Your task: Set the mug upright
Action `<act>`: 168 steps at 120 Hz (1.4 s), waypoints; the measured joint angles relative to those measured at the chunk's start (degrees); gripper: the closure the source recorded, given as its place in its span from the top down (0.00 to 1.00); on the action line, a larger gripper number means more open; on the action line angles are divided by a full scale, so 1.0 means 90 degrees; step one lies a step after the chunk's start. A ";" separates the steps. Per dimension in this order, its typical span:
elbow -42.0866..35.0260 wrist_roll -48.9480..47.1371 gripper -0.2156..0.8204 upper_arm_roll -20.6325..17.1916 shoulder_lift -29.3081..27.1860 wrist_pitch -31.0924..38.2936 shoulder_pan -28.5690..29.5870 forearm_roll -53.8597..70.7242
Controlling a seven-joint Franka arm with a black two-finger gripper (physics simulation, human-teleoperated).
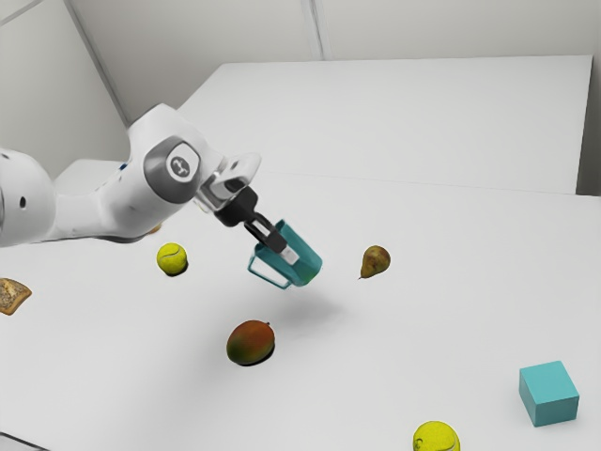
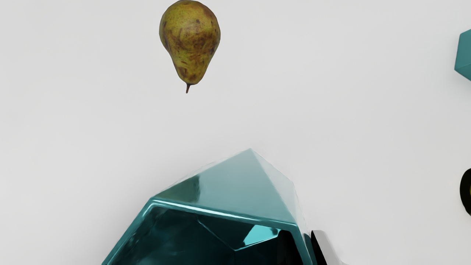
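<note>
In the exterior view my gripper (image 1: 285,248) holds the teal mug (image 1: 302,267) by its wall, above the table. The mug hangs tilted, its handle toward the exterior view's lower left and its base toward the lower right. In the wrist view the faceted mug (image 2: 228,184) shows its dark interior and rim. One finger is inside the mug and the other outside, so my gripper (image 2: 303,246) is shut on the wall between them.
On the white table (image 1: 376,376) lie a pear (image 1: 376,261) beyond the mug, a mango (image 1: 251,342), a tennis ball (image 1: 172,258), another tennis ball (image 1: 437,438) near the bottom edge, a teal cube (image 1: 548,393) and a piece of bread (image 1: 12,295).
</note>
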 joint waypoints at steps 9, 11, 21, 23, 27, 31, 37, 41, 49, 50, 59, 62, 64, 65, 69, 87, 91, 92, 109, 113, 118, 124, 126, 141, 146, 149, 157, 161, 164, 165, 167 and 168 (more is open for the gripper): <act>0.0086 -0.0330 0.06 0.0000 0.0055 0.0088 0.0107 0.1074; 0.0095 -0.0400 0.06 0.0001 0.0076 0.0104 0.0133 0.1287; 0.0133 -0.0747 0.05 -0.0002 0.0251 0.0178 0.0274 0.2199; 0.0146 -0.0813 0.05 -0.0006 0.0289 0.0202 0.0305 0.2359; 0.0161 -0.0940 0.05 -0.0009 0.0355 0.0254 0.0360 0.2643; 0.0171 -0.1062 0.05 -0.0006 0.0419 0.0305 0.0403 0.2876; 0.0185 -0.1233 0.04 -0.0005 0.0516 0.0379 0.0434 0.3192; 0.0205 -0.1340 0.04 -0.0006 0.0576 0.0424 0.0415 0.3374; 0.0317 -0.1540 0.04 -0.0005 0.0759 0.0503 0.0274 0.3645; 0.0329 -0.1563 0.04 -0.0005 0.0779 0.0512 0.0249 0.3670; 0.0400 -0.1759 0.04 -0.0009 0.0913 0.0574 0.0076 0.3833; 0.0409 -0.1819 0.04 -0.0009 0.0947 0.0591 0.0054 0.3871; 0.0413 -0.1859 0.04 -0.0009 0.0966 0.0601 0.0048 0.3893; 0.0414 -0.1878 0.04 -0.0009 0.0973 0.0606 0.0047 0.3902; 0.0419 -0.1953 0.04 -0.0009 0.0998 0.0624 0.0051 0.3935; 0.0424 -0.2246 0.04 -0.0006 0.1055 0.0676 0.0079 0.4013; 0.0424 -0.2302 0.04 -0.0007 0.1081 0.0683 0.0080 0.4020; 0.0424 -0.2316 0.04 -0.0007 0.1089 0.0685 0.0079 0.4021; 0.0415 -0.2524 0.04 -0.0006 0.1199 0.0771 0.0072 0.4034; 0.0415 -0.2566 0.04 -0.0002 0.1223 0.0786 0.0072 0.4036; 0.0411 -0.2617 0.03 -0.0002 0.1243 0.0802 0.0076 0.4038; 0.0404 -0.2673 0.03 0.0001 0.1259 0.0819 0.0077 0.4042; 0.0401 -0.2691 0.04 0.0001 0.1262 0.0824 0.0077 0.4043; 0.0388 -0.2781 0.11 0.0002 0.1267 0.0845 0.0077 0.4016; 0.0387 -0.2799 0.15 0.0001 0.1267 0.0848 0.0077 0.4003; 0.0387 -0.2809 0.17 0.0001 0.1268 0.0850 0.0078 0.3997; 0.0386 -0.2834 0.24 -0.0002 0.1265 0.0854 0.0079 0.3992; 0.0390 -0.2844 0.29 -0.0004 0.1257 0.0855 0.0078 0.3991; 0.0392 -0.2852 0.33 -0.0004 0.1248 0.0855 0.0078 0.3991; 0.0393 -0.2854 0.34 -0.0005 0.1245 0.0855 0.0078 0.3991; 0.0394 -0.2859 0.37 -0.0005 0.1232 0.0855 0.0077 0.3991; 0.0394 -0.2861 0.38 -0.0005 0.1225 0.0855 0.0077 0.3991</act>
